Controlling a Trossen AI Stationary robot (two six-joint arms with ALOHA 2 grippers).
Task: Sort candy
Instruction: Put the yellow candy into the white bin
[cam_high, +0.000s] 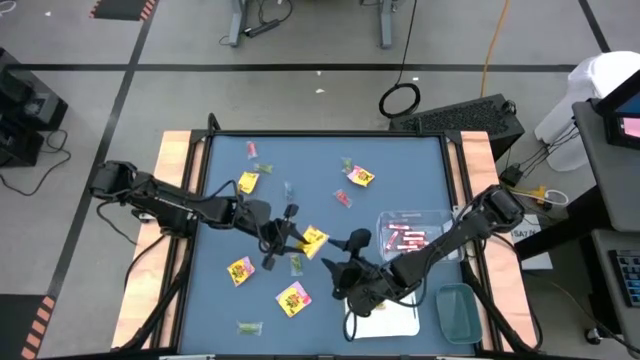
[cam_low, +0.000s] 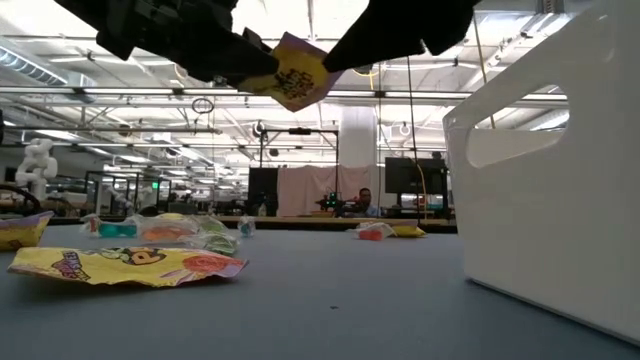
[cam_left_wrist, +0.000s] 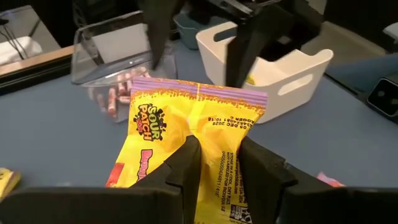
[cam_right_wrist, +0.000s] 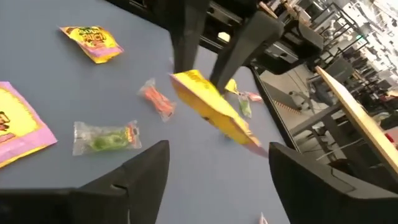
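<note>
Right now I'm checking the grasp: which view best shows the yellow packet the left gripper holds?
The left wrist view: the yellow packet fills it, pinched by the left gripper. The right wrist view shows it edge-on, facing the open right gripper. The high view shows it small; the low view, from below.

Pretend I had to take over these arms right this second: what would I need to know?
Left gripper: shut on a yellow candy packet, held up off the blue table near its middle.
Right gripper: open, facing that packet from close by, holding nothing; possibly a handover, so go gently.
Done: pink-red sticks lie in the clear tray.
Left: yellow packets lie loose on the table, along with small green-wrapped pieces and a few pink ones.
The white bin and the green-tinted tray sit near the right arm; what they contain is hard to tell.
</note>
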